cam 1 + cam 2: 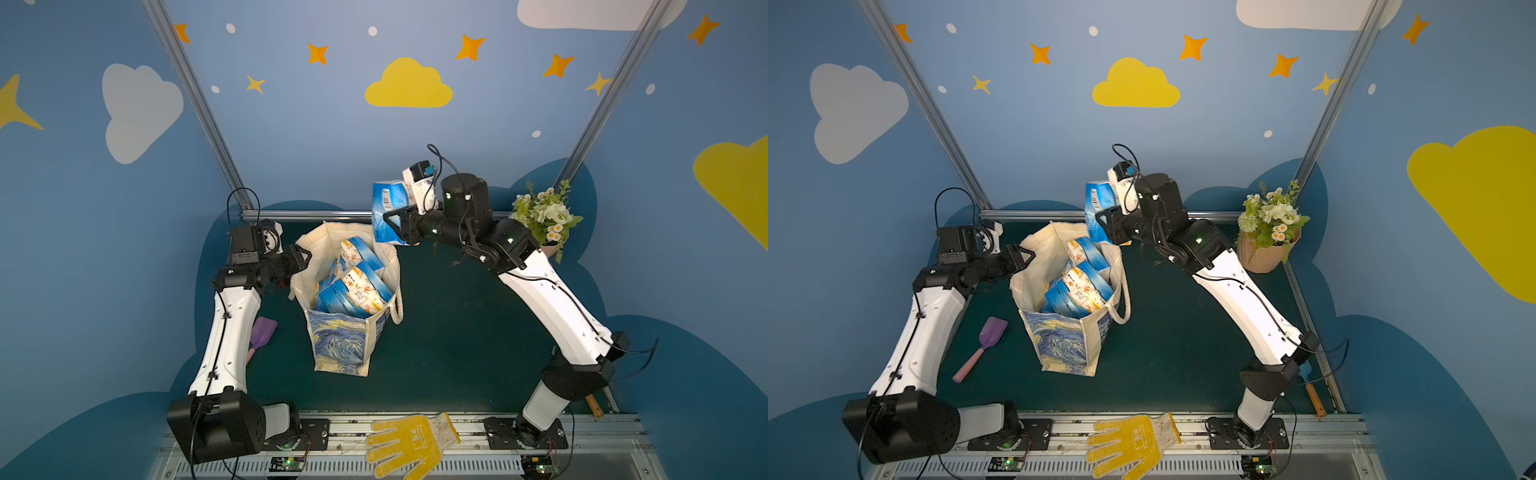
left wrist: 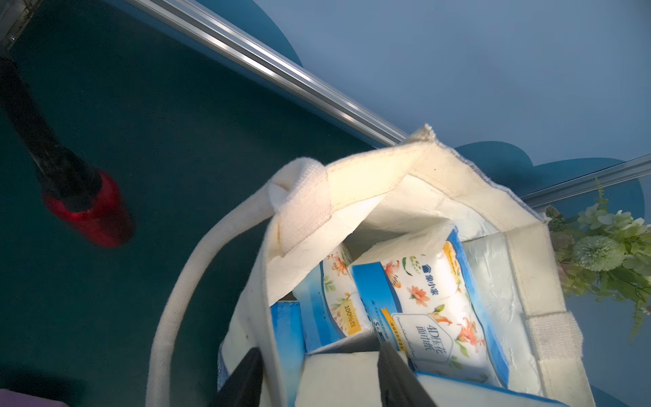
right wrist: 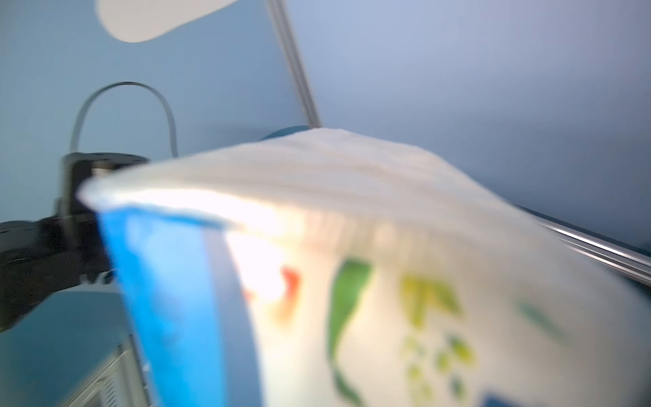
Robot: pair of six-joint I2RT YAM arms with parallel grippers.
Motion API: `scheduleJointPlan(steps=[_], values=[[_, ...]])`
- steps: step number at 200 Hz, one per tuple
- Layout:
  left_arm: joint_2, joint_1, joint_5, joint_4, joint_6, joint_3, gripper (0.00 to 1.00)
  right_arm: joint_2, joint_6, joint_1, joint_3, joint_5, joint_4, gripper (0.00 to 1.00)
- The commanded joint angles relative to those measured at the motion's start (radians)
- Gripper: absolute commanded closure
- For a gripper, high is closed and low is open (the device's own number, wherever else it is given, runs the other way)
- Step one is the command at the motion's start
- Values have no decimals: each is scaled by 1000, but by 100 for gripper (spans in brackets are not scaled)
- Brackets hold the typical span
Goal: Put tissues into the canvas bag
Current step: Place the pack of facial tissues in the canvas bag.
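Hanging above the one-o'clock corner of the canvas bag [image 1: 340,349], the right gripper [image 1: 395,224] is clamped on a blue-and-white tissue pack [image 1: 387,201], clear of the rim. At ten o'clock the left gripper [image 1: 305,254] is at the bag's rim, jaws spread wide over the fabric. More tissue packs [image 1: 357,286] lie inside the upright bag.

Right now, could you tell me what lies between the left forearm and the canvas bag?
A purple spatula with a pink handle, visible in both top views.

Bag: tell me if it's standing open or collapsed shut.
Upright and open. The bag stands on its base, mouth spread wide with packs visible inside; the left pincer stands open at its rim.
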Motion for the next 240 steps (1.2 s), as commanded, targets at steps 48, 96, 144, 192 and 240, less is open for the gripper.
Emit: scheduleJointPlan(steps=[48, 96, 144, 192, 240], values=[[-58, -15, 20, -4, 8, 17, 96, 474, 3, 87, 500, -210, -38, 57], [-91, -15, -7, -8, 26, 9, 96, 516, 6, 85, 427, -147, -77, 43], [-83, -15, -19, 13, 10, 2, 96, 495, -17, 87, 404, -137, -127, 25], [-83, -13, -40, 14, 12, -1, 96, 386, -66, 85, 319, -36, -84, 24], [-72, -14, 27, 73, -32, -28, 96, 282, -116, 73, 196, 40, 13, 26]])
